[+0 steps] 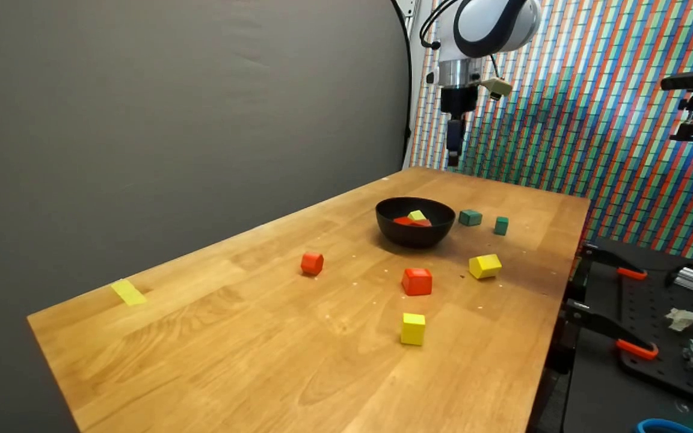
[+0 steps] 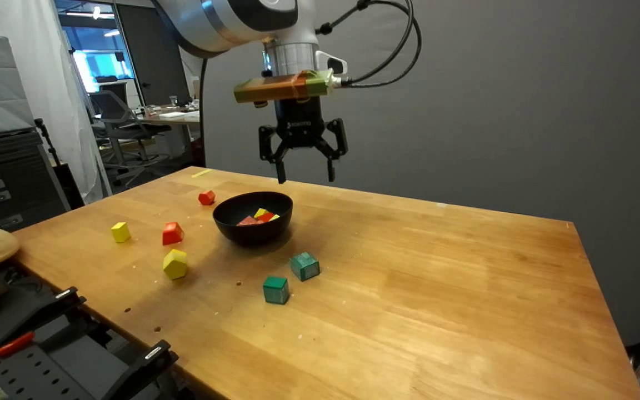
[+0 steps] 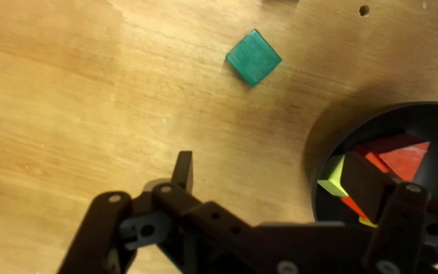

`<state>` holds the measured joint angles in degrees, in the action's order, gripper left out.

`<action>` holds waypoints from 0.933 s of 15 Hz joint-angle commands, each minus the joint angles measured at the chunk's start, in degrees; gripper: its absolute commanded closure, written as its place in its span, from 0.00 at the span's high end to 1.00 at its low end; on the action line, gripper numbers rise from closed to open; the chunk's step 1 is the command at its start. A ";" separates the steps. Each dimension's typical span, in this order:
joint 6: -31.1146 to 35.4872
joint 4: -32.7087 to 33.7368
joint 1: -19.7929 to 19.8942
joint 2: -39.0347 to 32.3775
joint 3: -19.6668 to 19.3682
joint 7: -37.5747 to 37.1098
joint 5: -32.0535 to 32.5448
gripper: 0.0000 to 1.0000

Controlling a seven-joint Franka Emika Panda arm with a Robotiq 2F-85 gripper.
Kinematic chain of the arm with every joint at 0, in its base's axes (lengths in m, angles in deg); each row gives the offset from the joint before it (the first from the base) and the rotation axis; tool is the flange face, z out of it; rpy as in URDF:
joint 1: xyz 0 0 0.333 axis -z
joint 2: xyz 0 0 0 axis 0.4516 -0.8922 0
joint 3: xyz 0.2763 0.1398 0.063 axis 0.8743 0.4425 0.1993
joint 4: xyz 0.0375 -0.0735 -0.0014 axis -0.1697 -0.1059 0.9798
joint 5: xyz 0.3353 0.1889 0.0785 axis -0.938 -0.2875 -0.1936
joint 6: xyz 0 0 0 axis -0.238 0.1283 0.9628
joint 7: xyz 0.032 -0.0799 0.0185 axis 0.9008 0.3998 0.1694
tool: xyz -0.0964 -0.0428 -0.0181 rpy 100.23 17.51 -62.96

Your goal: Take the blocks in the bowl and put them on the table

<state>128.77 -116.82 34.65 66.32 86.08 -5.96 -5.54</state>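
Note:
The black bowl [image 1: 390,231] stands on the wooden table [image 1: 250,337]; it also shows in an exterior view [image 2: 253,236] and the wrist view [image 3: 356,127]. It holds red blocks [image 3: 405,161] and yellow blocks [image 3: 335,184]. On the table around it are two green blocks [image 2: 305,266] [image 2: 276,290], two red blocks [image 2: 173,233] [image 2: 206,198] and two yellow blocks [image 2: 175,264] [image 2: 120,232]. My gripper [image 2: 306,179] is open, holds nothing and hangs above the table beside the bowl. In the wrist view, one finger covers part of the bowl's blocks.
A flat yellow patch [image 1: 129,292] lies near a table corner. Black clamps with orange tips [image 1: 614,337] sit along one table edge beside a dark side bench. A grey backdrop [image 2: 492,111] stands behind the table.

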 commanded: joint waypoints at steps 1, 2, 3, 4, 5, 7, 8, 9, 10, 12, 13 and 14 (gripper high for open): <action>-3.76 1.44 -1.35 2.62 3.13 5.31 -4.75 1.00; -4.23 1.86 -1.84 2.39 4.10 6.36 -6.82 1.00; -4.72 2.54 -2.57 1.62 5.26 7.08 -9.23 1.00; -5.18 3.13 -3.14 0.92 6.27 7.96 -11.39 1.00; -5.05 3.65 -3.90 0.05 7.00 7.43 -12.38 1.00; -4.73 4.86 -5.02 -2.30 7.91 5.55 -13.61 1.00; -3.09 4.86 -5.65 -3.54 7.59 2.73 -12.46 1.00; -3.29 5.16 -5.90 -4.58 7.62 1.74 -12.64 1.00; -3.58 5.40 -6.51 -5.66 7.32 -0.62 -11.48 1.00; -3.54 3.51 -5.95 -4.20 7.87 1.14 -11.94 1.00; -3.52 3.81 -5.93 -5.04 7.90 0.71 -11.92 1.00; -4.11 4.26 -5.84 -5.79 8.18 0.85 -12.52 1.00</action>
<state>125.41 -113.06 28.62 60.84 93.86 -5.22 -17.53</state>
